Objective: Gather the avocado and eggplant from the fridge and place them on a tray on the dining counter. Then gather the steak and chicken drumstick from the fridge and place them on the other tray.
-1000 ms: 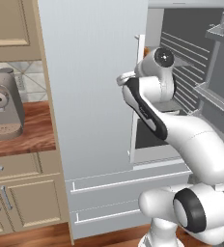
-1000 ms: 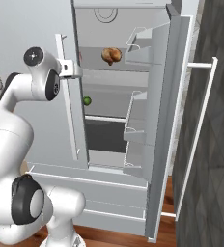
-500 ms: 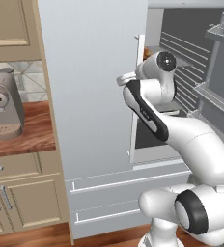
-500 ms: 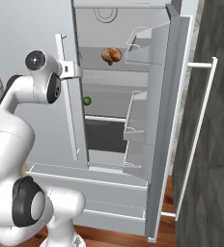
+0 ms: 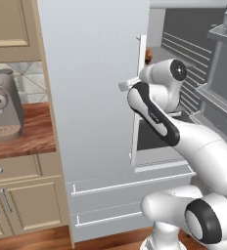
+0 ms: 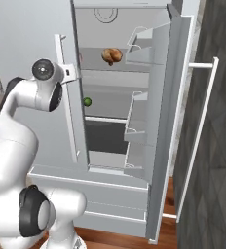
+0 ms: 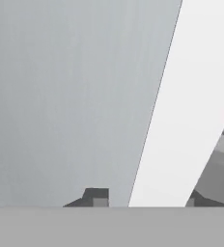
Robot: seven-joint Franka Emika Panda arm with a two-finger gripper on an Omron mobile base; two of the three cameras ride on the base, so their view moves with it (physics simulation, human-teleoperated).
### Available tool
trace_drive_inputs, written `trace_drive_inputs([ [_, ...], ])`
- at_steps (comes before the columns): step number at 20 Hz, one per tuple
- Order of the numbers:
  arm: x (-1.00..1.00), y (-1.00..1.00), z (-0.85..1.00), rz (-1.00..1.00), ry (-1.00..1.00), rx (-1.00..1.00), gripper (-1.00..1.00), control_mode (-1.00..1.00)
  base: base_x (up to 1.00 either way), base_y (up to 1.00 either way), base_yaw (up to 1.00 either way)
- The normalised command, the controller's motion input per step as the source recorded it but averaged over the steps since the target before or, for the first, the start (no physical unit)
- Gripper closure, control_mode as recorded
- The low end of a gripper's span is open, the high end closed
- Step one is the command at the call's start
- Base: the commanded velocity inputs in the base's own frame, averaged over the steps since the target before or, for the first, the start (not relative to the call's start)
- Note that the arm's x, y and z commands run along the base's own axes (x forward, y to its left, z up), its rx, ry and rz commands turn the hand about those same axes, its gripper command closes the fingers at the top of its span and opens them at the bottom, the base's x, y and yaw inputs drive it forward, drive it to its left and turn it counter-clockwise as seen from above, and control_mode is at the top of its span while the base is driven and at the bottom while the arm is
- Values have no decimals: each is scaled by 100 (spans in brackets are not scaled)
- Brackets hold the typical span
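Kitchen w/ wood counter (image 5: 32, 141) and a coffee machine (image 5: 5, 110) on the left, fridge (image 6: 134, 160) straight ahead, right door (image 6: 176, 121) already swung open.

Gripper (image 7: 145, 198) is parked at the closed left door (image 5: 96, 88), fingertips (image 7: 97, 197) set either side of the white handle (image 7: 181, 120). Clamped or just straddling? Can't be told tbh, a sliver of gap is seen on one side.

Avocado (image 6: 87, 101) is spotted on the middle shelf, chicken drumstick (image 6: 111, 54) on the one above. Eggplant + steak can't be made out.

Risks imo: if the handle isn't properly squeezed, it could be slipped off once pulled. If the pull isn't curved w/ the hinge arc, the wrist gets jammed or the grip twisted loose. Elbow is also close to the door face, so it could be bumped.
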Motion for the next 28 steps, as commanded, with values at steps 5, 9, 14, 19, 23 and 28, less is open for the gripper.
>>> trace_drive_inputs([
  [5, -59, 73, 0, 16, -3, -5, 100, -100, 0, 0, 0],
  [9, -73, 83, 0, 14, -3, -6, 100, -100, 0, 0, 0],
  [14, -96, 86, 0, 8, -6, -7, 100, -100, 0, 0, 0],
  [19, -84, 81, 0, 7, -7, -6, 100, -100, 0, 0, 0],
  [23, -78, 69, -8, 2, 0, -1, 100, -100, 0, 0, 0],
  [28, -83, 44, -3, 0, 0, 3, -100, -100, 0, 0, 0],
])
